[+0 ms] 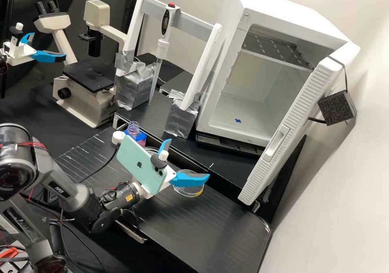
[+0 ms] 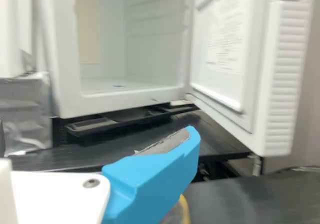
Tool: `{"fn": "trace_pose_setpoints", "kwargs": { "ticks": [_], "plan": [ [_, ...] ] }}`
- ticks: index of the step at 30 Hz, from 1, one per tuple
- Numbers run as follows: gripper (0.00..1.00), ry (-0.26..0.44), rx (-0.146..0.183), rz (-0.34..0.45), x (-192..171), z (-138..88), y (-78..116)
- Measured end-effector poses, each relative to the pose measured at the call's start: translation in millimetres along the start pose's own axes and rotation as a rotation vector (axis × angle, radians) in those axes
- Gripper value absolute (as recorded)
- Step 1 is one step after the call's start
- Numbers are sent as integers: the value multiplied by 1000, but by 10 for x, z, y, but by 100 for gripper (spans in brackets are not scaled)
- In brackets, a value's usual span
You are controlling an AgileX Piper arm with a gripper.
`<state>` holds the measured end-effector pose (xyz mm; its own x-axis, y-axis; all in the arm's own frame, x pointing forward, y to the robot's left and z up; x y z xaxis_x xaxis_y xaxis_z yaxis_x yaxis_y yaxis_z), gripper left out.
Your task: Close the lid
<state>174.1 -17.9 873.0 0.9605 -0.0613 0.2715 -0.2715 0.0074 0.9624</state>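
I list the high view from left to right. At the far left stands the microscope [image 1: 95, 78], its black stage level with the base of the pipette stand [image 1: 176, 15]. The arm [image 1: 77, 198] extends from the lower left over the counter [image 1: 227, 224]. On the counter, the white cap [image 1: 118, 137] sits beside the bottle [image 1: 133, 129], whose neck is uncovered and whose contents are pink. The phone [image 1: 139, 165], pale green, is mounted on the arm just behind my tool. The pipette [image 1: 162, 46], with its red button, is fixed upright in the stand, tip downward; the stand's feet are wrapped in silver tape.

My tool [image 1: 187, 158] is over the counter, its two blue fingers set wide apart, and I see nothing gripped between them. A clear round dish [image 1: 187, 190] lies on the counter, partly covered by one finger; I cannot tell whether they touch.

The white cabinet [image 1: 223, 125] occupies the raised platform behind the counter, its cavity exposed and a wire shelf fitted inside. The door [image 1: 283, 137] is the hinged closure: it stands swung out from the cabinet's right side, well apart from my tool. In the wrist view I read its inner face, which carries a printed sheet [image 2: 227, 32]. At the far right, a black block [image 1: 336, 107] hangs behind the door.
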Motion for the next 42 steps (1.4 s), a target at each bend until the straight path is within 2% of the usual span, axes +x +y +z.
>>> {"fn": "trace_pose_setpoints", "kwargs": {
  "ticks": [2, 9, 18, 33, 42],
  "plan": [
    [100, -23, 14, 4, 3, 48, 8],
    [100, -82, 26, 6, 8, 168, 14],
    [100, -135, 32, -50, 19, 314, -51],
    [100, -133, 27, -54, 5, 377, -31],
    [100, -140, 45, -30, -54, 364, -2]
  ]
}}
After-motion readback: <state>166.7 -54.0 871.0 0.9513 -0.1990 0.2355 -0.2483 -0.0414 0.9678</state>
